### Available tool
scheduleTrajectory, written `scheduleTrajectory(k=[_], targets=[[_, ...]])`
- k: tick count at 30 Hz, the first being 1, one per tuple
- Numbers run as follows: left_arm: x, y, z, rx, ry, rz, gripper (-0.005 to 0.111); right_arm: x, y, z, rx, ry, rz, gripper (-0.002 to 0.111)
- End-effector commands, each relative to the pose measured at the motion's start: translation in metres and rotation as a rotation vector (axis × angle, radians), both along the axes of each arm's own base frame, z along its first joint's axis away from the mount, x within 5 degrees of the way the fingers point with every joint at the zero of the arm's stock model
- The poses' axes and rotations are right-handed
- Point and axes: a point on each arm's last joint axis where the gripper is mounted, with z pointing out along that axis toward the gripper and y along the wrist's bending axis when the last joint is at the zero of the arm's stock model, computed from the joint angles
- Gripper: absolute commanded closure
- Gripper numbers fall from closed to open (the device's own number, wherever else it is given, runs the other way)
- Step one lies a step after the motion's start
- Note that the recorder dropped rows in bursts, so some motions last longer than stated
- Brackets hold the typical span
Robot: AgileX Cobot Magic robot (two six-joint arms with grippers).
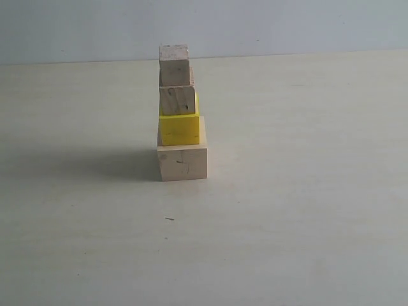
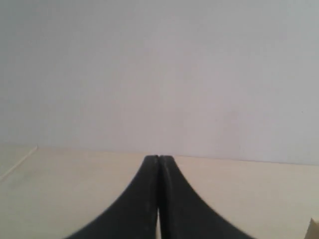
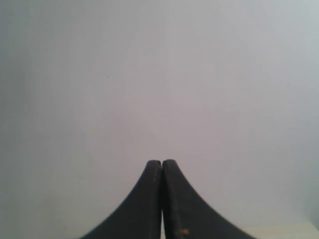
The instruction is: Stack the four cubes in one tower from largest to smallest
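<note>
The tower (image 1: 182, 115) looks finished, largest at the bottom, smallest on top, and the left gripper (image 2: 158, 158) and right gripper (image 3: 162, 162) have jaws pressed together around nothing.

This is looking like a robot lab bench. A plain pale table (image 1: 306, 242) is running back to a blank grey wall (image 1: 287, 25), a cube tower (image 1: 181, 127) is standing on it, and the black left gripper (image 2: 158, 158) and right gripper (image 3: 162, 162) are facing that wall.
</note>
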Motion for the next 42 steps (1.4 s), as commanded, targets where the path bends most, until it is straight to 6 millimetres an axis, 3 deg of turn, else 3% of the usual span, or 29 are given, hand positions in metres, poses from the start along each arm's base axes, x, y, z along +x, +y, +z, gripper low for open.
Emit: scheduleTrajectory(k=[1, 12, 22, 42], targets=[[0.006, 0.0, -0.029, -0.074, 0.084, 0.004, 0.107, 0.001, 0.0, -0.001, -0.004, 0.004, -0.006, 0.108], [0.011, 0.001, -0.062, -0.077, 0.182, 0.008, 0.107, 0.001, 0.0, -0.001, -0.004, 0.004, -0.006, 0.108], [0.009, 0.001, -0.073, -0.054, 0.294, 0.008, 0.107, 0.001, 0.0, -0.001, -0.004, 0.004, -0.006, 0.108], [0.009, 0.001, -0.073, -0.051, 0.294, 0.008, 0.107, 0.001, 0.0, -0.001, -0.004, 0.004, -0.006, 0.108]])
